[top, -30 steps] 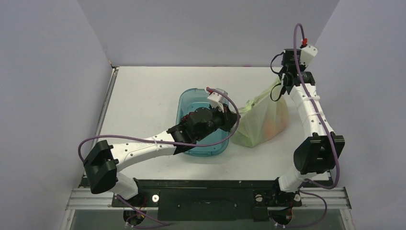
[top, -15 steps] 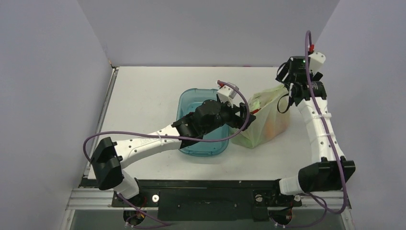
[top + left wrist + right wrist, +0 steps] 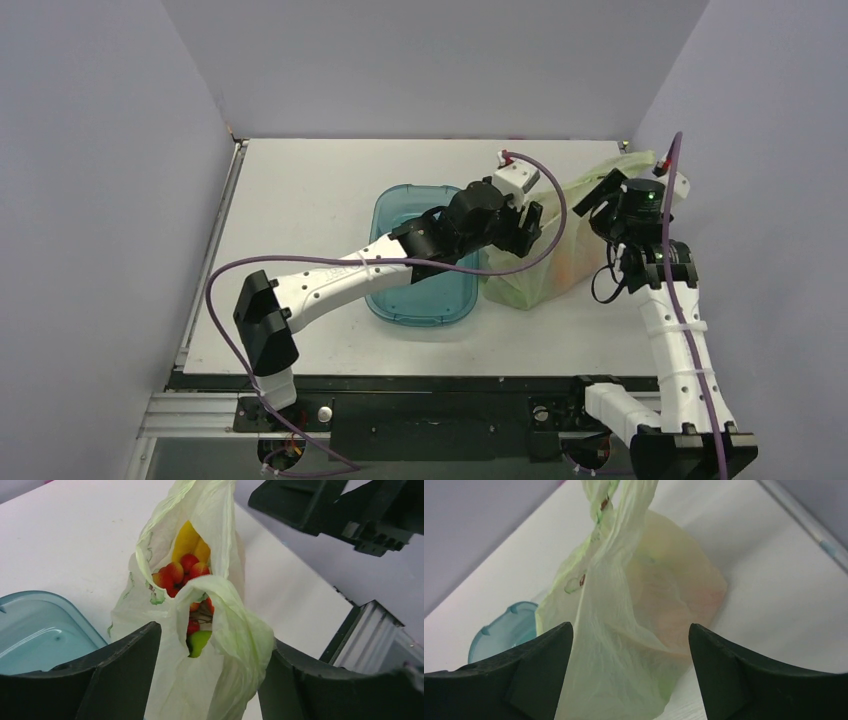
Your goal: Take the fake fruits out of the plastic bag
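Note:
The plastic bag (image 3: 556, 243) stands pale green and crinkled at the table's right, beside the tray. Looking down its open mouth in the left wrist view, I see fake fruits: a yellow banana bunch (image 3: 188, 539), a red berry cluster (image 3: 176, 573) and a green piece (image 3: 199, 642). My left gripper (image 3: 214, 635) is open over the bag's top, with bunched bag film (image 3: 235, 630) between its fingers. My right gripper (image 3: 630, 626) is open on the bag's right side, with the bag (image 3: 644, 605) just beyond its fingertips and an orange tint showing through the film.
A clear teal tray (image 3: 392, 214) lies left of the bag under my left forearm. The right wall stands close behind my right arm (image 3: 672, 320). The right gripper's dark body (image 3: 350, 507) hangs near the bag's right side.
Both grippers were shut on the bag's handles and have let go. The left gripper moved right over the bag's mouth. The right gripper moved level to beside the bag, whose top slackened.

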{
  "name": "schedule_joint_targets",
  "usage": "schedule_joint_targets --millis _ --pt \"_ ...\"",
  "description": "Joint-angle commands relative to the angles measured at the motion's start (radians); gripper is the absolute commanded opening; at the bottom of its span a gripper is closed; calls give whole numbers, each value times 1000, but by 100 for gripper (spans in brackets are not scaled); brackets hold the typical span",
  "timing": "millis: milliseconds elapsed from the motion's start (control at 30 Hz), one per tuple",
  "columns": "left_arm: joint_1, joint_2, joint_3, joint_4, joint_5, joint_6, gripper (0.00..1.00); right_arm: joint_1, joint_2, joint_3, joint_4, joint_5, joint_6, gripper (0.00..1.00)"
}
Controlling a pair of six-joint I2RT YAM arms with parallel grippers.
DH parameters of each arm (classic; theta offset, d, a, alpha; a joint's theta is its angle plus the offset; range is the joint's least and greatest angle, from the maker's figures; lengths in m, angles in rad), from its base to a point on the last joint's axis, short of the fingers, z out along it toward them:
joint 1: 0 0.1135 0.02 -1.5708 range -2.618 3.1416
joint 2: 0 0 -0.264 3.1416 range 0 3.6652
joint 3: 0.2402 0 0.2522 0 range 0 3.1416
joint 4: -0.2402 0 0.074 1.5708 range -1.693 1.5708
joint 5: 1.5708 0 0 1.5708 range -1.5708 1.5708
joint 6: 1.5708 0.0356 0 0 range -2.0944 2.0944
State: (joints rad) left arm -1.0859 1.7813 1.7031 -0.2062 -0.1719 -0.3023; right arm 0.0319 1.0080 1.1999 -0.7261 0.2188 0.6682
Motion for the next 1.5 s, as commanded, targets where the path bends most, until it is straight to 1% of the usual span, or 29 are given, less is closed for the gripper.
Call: schedule_joint_targets --millis 0,33,67,133,200,233,300,400,533,667,733,767,800,833,933,1000,1067,1133,1167,1200,1233,1267,1300,1367,1400,1467 --pt "-3 -11 48 -1 -81 28 44 -26 66 -73 115 -213 59 80" --pt "-3 -17 43 17 -94 18 35 -26 94 -80 144 -252 54 79" --pt "-3 -33 27 26 -114 12 23 -26 107 -82 154 -264 54 78" --pt "-3 -60 -5 60 -127 1 16 -25 149 -85 166 -267 52 77" --pt "-2 -90 -45 96 -126 -9 10 -24 154 -103 185 -259 62 77" --pt "-2 -100 -75 116 -129 -14 5 -26 154 -118 194 -248 67 76" --pt "-2 -131 -126 155 -129 -42 0 -26 140 -128 197 -240 73 76" --pt "0 -164 -181 207 -127 -92 0 -10 78 -121 218 -225 57 77" --pt "10 -172 -229 285 -113 -170 0 44 56 -36 154 -130 14 78" --pt "19 -171 -249 339 -94 -229 0 65 99 -23 151 -161 24 79" --pt "19 -169 -250 349 -92 -243 0 65 137 -36 151 -183 44 77" --pt "20 -170 -251 348 -100 -254 0 66 158 -42 155 -192 54 70" --pt "19 -172 -254 340 -129 -264 0 66 168 -58 156 -204 57 65" --pt "18 -182 -259 336 -151 -293 0 66 177 -67 156 -204 61 57" --pt "23 -216 -318 344 -255 -370 0 56 175 -133 178 -160 70 53" --pt "30 -239 -349 353 -279 -429 0 27 181 -162 204 -152 78 53" --pt "38 -248 -367 357 -266 -477 0 -15 202 -174 232 -155 82 52" --pt "43 -247 -372 358 -239 -500 0 -51 231 -162 252 -162 72 45" --pt "44 -247 -372 352 -235 -522 0 -60 245 -141 255 -156 56 29" --pt "44 -249 -379 337 -236 -534 0 -74 251 -130 257 -147 44 12" --pt "44 -256 -386 326 -242 -561 0 -82 257 -109 259 -114 38 4" --pt "44 -270 -408 320 -260 -576 0 -85 259 -98 260 -95 23 0" --pt "44 -279 -423 313 -273 -613 0 -91 265 -69 266 -61 13 0" --pt "37 -305 -504 311 -355 -686 0 -94 289 -8 279 -35 -19 0" --pt "26 -322 -525 312 -381 -742 0 -95 316 53 286 -40 -44 0" --pt "-8 -333 -578 335 -457 -770 0 -95 363 166 283 -97 -66 0"
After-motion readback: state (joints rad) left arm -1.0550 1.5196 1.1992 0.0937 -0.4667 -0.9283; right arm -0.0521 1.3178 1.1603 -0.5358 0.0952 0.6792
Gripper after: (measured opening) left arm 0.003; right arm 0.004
